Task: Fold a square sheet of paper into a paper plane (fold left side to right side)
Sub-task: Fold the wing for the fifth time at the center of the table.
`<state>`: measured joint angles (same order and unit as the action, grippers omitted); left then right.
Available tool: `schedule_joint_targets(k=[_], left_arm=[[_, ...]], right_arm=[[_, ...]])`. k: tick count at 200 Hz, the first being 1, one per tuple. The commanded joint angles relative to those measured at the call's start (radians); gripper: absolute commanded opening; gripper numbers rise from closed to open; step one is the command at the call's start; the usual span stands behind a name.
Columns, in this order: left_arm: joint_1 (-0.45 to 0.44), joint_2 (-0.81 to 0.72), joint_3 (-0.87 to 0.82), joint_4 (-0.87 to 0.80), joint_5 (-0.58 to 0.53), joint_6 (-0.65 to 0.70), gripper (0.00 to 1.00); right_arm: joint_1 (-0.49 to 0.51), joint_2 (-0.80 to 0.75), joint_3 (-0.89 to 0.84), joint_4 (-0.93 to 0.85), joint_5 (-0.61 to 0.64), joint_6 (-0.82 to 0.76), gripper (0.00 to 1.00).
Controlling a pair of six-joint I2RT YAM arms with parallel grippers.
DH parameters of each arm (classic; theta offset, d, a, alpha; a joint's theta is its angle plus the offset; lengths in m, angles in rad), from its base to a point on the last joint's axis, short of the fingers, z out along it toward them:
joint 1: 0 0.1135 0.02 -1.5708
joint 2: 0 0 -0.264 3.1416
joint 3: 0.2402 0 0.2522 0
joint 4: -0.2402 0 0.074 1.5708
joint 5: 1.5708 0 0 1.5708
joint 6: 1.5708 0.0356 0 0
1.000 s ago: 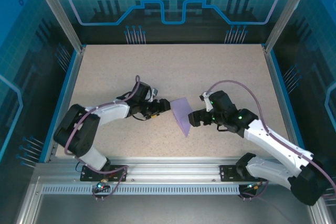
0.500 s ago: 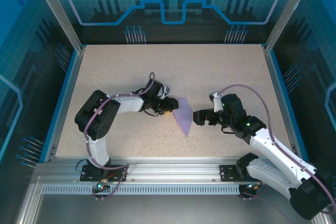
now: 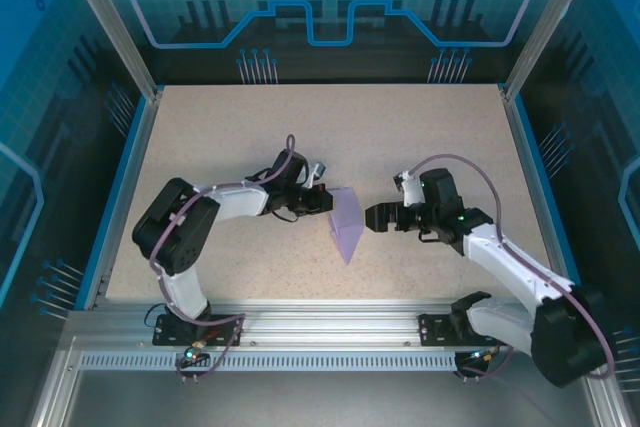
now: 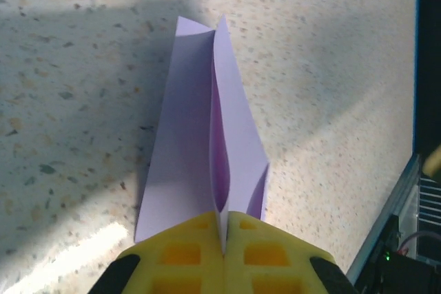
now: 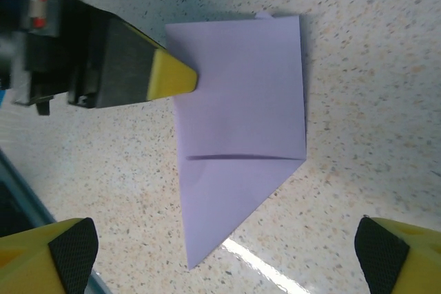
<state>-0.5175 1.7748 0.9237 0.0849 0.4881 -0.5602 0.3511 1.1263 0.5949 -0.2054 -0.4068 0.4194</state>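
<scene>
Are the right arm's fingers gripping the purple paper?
No: the right fingers stand wide apart and clear of the purple paper, whose edge the left fingers pinch.

far tabletop [image 3: 330,127] free, paper [image 3: 346,225] blocks centre

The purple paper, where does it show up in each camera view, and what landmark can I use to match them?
Top external: paper at the table's centre, between the two arms, pointed end toward the near edge.
Left wrist: paper mid-frame, running up from the fingertips.
Right wrist: paper mid-frame, pointed end toward the bottom.
Shared landmark: the yellow-tipped left gripper pinching the paper's edge.
</scene>
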Motion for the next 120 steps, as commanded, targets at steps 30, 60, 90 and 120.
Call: schedule_joint_targets(k=[30, 60, 90, 120], left_arm=[[-0.006, -0.112, -0.119, 0.109, 0.111, 0.114, 0.0], [-0.006, -0.138, -0.16, 0.154, 0.129, 0.136, 0.0], [-0.007, -0.14, -0.175, 0.169, 0.138, 0.146, 0.0], [-0.007, -0.133, -0.179, 0.189, 0.152, 0.143, 0.0]], right_arm=[[-0.053, 0.233, 0.06, 0.234, -0.276, -0.04, 0.95], [-0.078, 0.371, 0.063, 0.362, -0.324, -0.058, 0.92], [-0.085, 0.496, 0.076, 0.459, -0.382, -0.067, 0.88], [-0.077, 0.574, 0.076, 0.564, -0.437, -0.05, 0.86]])
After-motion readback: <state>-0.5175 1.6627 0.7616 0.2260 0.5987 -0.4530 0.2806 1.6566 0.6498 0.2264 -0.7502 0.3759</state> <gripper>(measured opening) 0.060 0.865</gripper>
